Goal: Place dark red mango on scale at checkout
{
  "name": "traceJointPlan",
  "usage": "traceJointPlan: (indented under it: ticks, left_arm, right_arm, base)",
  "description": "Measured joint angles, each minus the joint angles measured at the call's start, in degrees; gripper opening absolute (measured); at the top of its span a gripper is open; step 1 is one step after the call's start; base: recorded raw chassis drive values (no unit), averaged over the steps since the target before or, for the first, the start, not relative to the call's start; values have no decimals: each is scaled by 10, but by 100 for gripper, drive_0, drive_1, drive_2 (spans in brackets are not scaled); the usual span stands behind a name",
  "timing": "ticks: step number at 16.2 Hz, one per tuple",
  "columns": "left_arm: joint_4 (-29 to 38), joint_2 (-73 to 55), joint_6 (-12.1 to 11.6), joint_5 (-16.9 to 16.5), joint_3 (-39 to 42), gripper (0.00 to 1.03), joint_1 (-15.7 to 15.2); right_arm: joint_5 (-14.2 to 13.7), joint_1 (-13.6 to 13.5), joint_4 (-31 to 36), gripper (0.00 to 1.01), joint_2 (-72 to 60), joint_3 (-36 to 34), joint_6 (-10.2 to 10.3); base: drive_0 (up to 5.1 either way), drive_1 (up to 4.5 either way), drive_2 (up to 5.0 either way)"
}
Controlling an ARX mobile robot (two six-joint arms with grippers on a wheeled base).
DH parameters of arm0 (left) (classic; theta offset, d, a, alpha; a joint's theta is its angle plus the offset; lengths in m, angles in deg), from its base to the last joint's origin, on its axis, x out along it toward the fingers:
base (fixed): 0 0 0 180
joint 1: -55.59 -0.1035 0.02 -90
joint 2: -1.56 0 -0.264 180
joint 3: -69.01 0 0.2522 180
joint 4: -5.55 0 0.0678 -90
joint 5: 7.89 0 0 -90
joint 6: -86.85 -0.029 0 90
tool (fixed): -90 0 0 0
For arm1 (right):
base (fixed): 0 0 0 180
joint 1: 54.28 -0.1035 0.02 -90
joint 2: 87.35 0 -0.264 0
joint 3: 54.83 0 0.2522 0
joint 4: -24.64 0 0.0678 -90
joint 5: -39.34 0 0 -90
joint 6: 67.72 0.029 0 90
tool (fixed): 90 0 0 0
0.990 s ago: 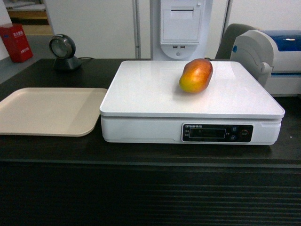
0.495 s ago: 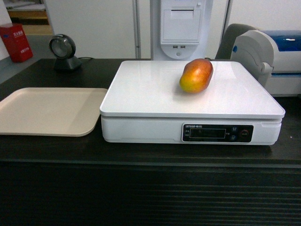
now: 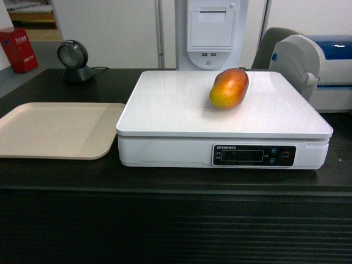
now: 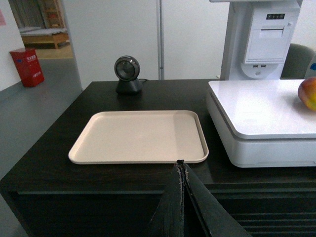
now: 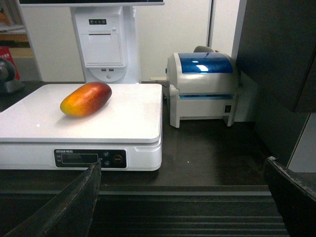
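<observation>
- Right gripper (image 5: 182,197) is spread wide and holds nothing. It hangs in front of the counter (image 3: 60,176), well apart from the mango (image 3: 229,88).
- Left gripper (image 4: 183,197) has its two fingers pressed together, with nothing between them. It sits low in front of the tray (image 4: 138,136).
- Mango lies on its side on top of the scale (image 3: 181,110), toward the back and a bit right of the middle. Nothing touches it.
- It looks like the job is done, because the fruit rests on the white top by itself.
- To end well, both arms should keep off the scale, so no bump rolls the round fruit or changes the weight.
- Beside the scale sit the tray on the left, the printer (image 5: 205,89) on the right, and a round scanner (image 3: 74,60) at the back.
</observation>
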Motion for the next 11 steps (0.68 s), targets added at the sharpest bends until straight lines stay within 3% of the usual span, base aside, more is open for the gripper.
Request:
traceJointPlan:
  ticks: [1,9,11]
  left_arm:
    - [-2,0,1,0,0,7,0]
    - [-2,0,0,0,0,100,0]
    - [-2,0,1,0,0,98,0]
  right_arm:
    - [0,0,1,98,0,0,0]
    - [0,0,0,98,0,0,0]
    - [0,0,0,98,0,0,0]
  base:
    - [0,0,0]
    - [0,0,0]
    - [0,0,0]
